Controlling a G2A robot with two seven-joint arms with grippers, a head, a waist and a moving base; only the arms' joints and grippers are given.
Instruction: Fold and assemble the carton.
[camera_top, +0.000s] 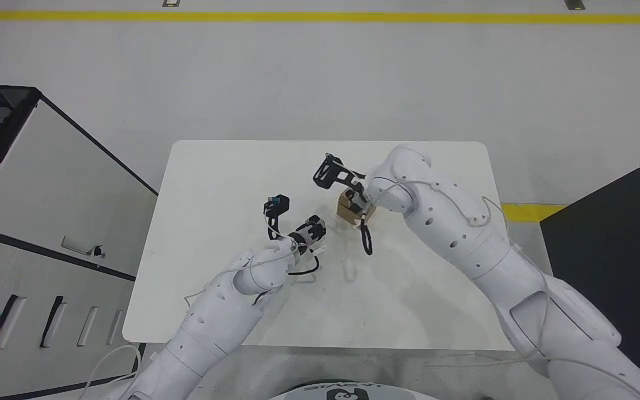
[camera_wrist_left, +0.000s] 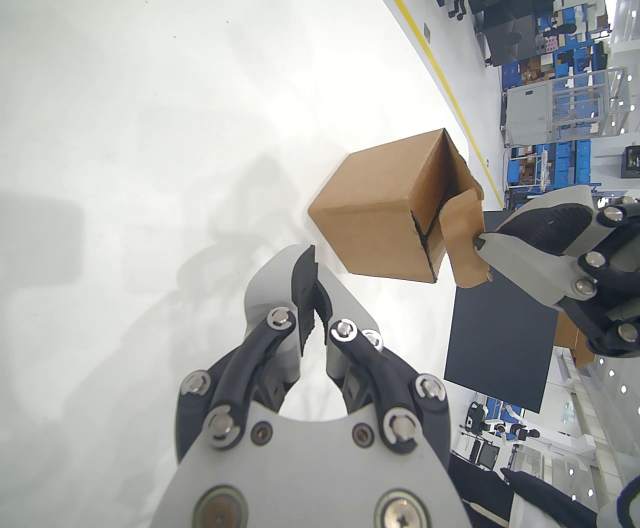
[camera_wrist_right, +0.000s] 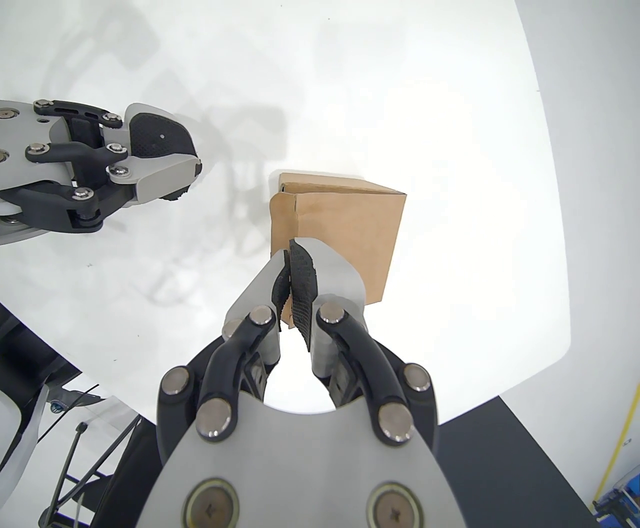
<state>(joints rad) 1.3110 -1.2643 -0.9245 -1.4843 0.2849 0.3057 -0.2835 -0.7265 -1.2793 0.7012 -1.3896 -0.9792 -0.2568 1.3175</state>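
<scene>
The right gripper presses its shut, empty fingertips against a flap of the light, easily creased carton at mid-tabletop, while the left gripper waits nearby, fingers closed on nothing.

1. Bright, even light from overhead floods all views.
2. The white counter glares, nearly washed out in the wrist views.
3. The carton shows evenly lit faces and a dimmer interior.
4. Wrist views bow the counter's edge outward.
</scene>
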